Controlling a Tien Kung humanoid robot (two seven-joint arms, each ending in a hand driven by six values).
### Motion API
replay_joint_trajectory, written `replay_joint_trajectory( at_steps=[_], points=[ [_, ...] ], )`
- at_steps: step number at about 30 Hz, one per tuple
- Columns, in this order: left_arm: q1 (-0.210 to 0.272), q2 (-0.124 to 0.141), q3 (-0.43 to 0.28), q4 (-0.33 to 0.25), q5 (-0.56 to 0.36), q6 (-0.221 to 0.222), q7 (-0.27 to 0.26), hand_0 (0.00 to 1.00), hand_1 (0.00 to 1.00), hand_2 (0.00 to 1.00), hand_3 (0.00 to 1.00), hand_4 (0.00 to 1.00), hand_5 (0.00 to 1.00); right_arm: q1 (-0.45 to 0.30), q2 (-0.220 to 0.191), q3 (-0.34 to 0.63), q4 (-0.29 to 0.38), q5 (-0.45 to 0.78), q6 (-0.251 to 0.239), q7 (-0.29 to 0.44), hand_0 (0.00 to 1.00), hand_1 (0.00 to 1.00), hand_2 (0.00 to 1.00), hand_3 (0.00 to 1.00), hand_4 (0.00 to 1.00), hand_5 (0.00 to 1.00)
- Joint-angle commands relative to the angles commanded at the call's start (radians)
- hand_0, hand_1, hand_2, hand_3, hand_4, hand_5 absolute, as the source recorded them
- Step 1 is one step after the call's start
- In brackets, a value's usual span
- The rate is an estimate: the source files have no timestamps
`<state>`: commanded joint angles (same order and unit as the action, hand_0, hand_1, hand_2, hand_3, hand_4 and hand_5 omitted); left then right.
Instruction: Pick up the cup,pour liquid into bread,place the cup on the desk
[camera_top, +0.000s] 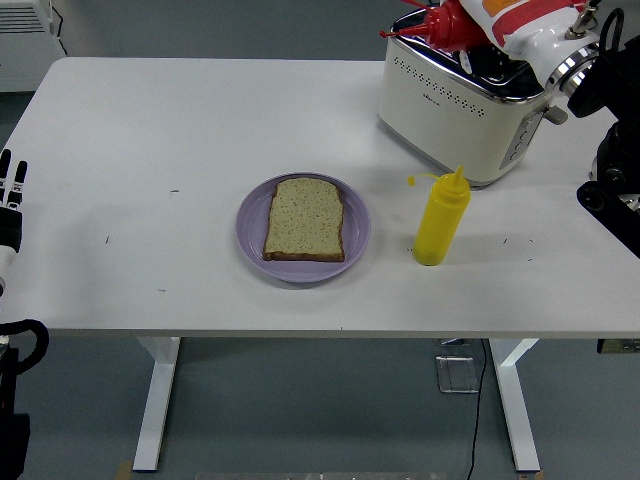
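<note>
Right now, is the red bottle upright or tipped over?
Tipped. The red bottle lies nearly sideways in the air above the toaster, its nozzle pointing left toward the bread. The right hand itself is in view.

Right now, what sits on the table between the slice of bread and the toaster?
In the head view, the yellow squeeze bottle stands upright between the bread on its purple plate and the toaster; the rest is bare tabletop.

— Where's the red bottle (452, 22)?
— Up in the air over the toaster (462, 92), tipped sideways, nozzle pointing left.
— And the bread (305, 219)?
— One speckled slice, flat on the purple plate (252, 225), mid-tabletop.
</note>
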<state>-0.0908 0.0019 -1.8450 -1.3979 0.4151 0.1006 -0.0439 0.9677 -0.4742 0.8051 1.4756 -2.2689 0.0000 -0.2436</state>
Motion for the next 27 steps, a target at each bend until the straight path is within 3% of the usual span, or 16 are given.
replay_joint_trajectory(
  at_steps=[4, 10, 20, 22, 27],
  points=[
    [0.003, 0.002, -0.003, -0.001, 0.001, 0.001, 0.000, 0.784, 0.735, 0.733, 0.688, 0.513, 0.998, 0.038, -0.007, -0.030, 0.007, 0.000, 0.013, -0.012, 0.090, 0.082, 0.231, 0.388, 0.434, 0.141],
    [0.002, -0.001, 0.002, 0.000, 0.001, -0.001, -0.001, 0.783, 0.735, 0.733, 0.689, 0.512, 0.998, 0.029, 0.017, -0.185, 0.003, 0.000, 0.045, -0.007, 0.090, 0.084, 0.234, 0.390, 0.420, 0.155],
    [0.007, 0.002, 0.004, 0.000, 0.001, -0.001, -0.001, 0.784, 0.735, 0.733, 0.688, 0.512, 0.998, 0.008, 0.021, -0.049, 0.012, 0.000, 0.004, -0.017, 0.099, 0.088, 0.239, 0.391, 0.420, 0.158],
    [0.008, 0.002, 0.003, 0.000, 0.001, -0.001, -0.001, 0.784, 0.735, 0.733, 0.688, 0.513, 0.998, 0.009, 0.025, -0.060, 0.008, 0.000, 0.000, -0.018, 0.098, 0.087, 0.239, 0.388, 0.425, 0.169],
    [0.007, 0.001, 0.005, 0.000, 0.001, -0.002, -0.001, 0.784, 0.735, 0.733, 0.689, 0.512, 0.998, 0.026, 0.039, -0.201, -0.026, 0.000, 0.026, -0.017, 0.098, 0.088, 0.239, 0.389, 0.422, 0.172]
  ],
)
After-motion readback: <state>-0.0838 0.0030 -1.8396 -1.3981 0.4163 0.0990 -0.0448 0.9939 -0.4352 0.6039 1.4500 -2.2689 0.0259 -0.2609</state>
